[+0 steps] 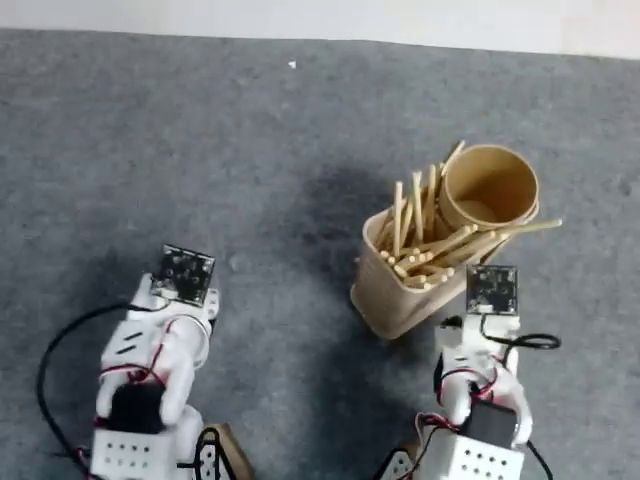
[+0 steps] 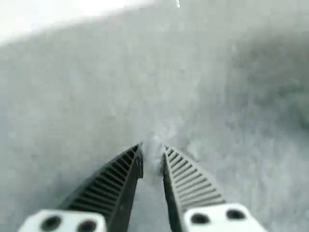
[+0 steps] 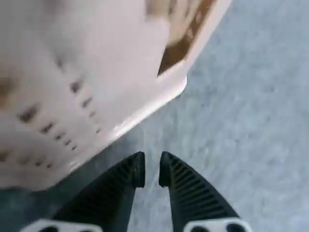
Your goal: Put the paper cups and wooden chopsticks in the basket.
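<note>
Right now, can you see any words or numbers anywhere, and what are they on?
There are no words, numbers or signs that can be read.
On the basket: no print, just small slots in its wall.
On the paper cup: plain, no print.
On the dark square boards on top of the arms: tiny speckled marks, too small to read.

Mottled grey over the felt-covered counter. Pale beige for the slotted plastic basket, with rows of dark slits along its wall. Tan-brown for the round paper cup; light straw-yellow for the wooden chopsticks. Black, finely ribbed, for the left pincer and right pincer, on white mounts.
</note>
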Available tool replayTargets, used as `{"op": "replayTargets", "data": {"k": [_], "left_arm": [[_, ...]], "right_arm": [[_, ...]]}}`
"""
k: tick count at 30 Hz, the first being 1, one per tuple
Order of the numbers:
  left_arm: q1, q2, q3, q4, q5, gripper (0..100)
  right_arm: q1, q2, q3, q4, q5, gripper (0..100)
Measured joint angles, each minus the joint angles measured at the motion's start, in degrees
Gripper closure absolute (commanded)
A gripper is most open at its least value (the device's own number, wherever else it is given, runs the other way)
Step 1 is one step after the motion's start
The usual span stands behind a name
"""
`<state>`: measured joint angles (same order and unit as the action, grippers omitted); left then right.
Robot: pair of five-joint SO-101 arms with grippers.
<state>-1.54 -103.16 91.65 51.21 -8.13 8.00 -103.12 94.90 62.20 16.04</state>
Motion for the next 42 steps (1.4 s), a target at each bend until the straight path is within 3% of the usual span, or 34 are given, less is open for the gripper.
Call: {"op": "replayTargets", "data": {"k": [9,21,42], "left_arm": [[-0.1,0.1,4.4,1.5,-0.4,90],[0.0,0.1,4.4,24.3,-0.4,90],[0.0,0.1,4.4,25.2,-0.4,90]], "right_arm": [[-0.1,-1.1,1.1,-2.1,0.1,92.6],[-0.1,-1.1,1.1,8.8,0.1,92.6],[-0.1,-1.1,1.1,9.3,0.1,92.6]]}}
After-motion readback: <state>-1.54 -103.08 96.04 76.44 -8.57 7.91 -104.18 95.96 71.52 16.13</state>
